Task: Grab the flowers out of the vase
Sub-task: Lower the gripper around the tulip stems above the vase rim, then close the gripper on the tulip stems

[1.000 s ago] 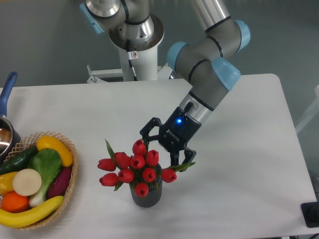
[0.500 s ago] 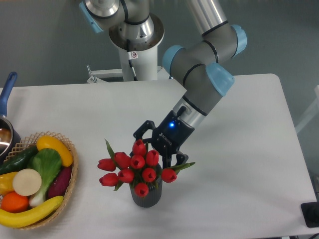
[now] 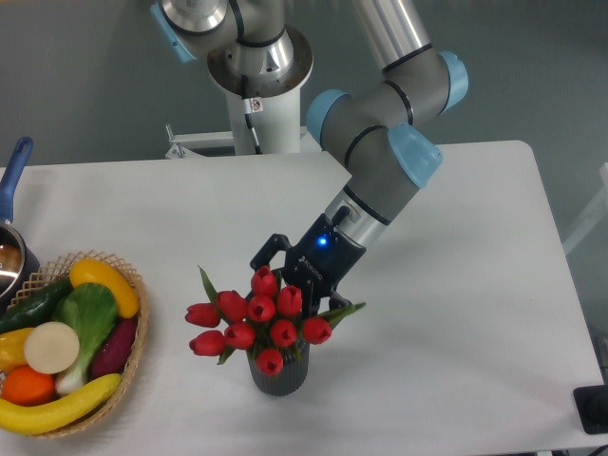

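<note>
The red tulips (image 3: pixel 255 318) stand in the ribbed dark grey vase (image 3: pixel 278 375) near the front edge of the white table (image 3: pixel 475 285), roughly midway along it. The gripper (image 3: pixel 295 285) reaches down at a slant from behind and right of the bunch, its black fingers (image 3: pixel 267 253) spread on either side of the rear buds. The jaws look open, though the blooms hide the fingertips, so whether they touch any stems cannot be told. A blue light shows on the gripper body. At the table's front left corner sits a wicker basket (image 3: pixel 133 332) of fruit and vegetables, with a blue-handled pan (image 3: pixel 13 204) at the left edge.
</note>
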Action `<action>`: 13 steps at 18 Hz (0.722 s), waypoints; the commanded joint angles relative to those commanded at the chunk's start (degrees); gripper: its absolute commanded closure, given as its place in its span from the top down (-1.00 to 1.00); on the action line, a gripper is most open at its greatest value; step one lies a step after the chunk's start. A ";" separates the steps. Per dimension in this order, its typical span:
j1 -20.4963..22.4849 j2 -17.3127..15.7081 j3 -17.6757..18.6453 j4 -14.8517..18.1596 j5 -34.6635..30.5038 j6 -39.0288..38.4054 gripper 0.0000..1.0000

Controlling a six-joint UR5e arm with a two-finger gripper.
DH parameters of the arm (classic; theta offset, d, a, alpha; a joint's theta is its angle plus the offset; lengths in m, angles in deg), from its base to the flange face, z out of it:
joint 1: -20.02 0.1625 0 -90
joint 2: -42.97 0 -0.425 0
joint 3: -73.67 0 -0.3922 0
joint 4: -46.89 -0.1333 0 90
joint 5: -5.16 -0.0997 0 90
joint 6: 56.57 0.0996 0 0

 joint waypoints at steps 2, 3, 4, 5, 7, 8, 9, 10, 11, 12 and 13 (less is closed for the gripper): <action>0.00 0.00 0.00 0.00 0.00 0.00 0.15; 0.00 -0.09 0.00 0.00 0.00 0.00 0.05; 0.00 -0.09 0.00 0.00 0.00 0.00 0.02; 0.09 -0.09 -0.09 0.00 0.00 0.00 0.00; 0.17 -0.17 -0.09 0.00 0.00 0.00 -0.06; 0.26 -0.26 -0.09 0.00 0.00 -0.09 -0.06; 0.35 -0.35 -0.09 0.00 0.17 0.00 -0.06; 0.35 -0.35 -0.09 0.00 0.70 -0.09 -0.06; 0.35 -0.35 0.00 0.00 1.49 -0.09 -0.06; 0.35 -0.35 0.00 0.00 1.93 -0.17 -0.06; 0.44 -0.35 0.00 0.00 2.02 -0.26 -0.06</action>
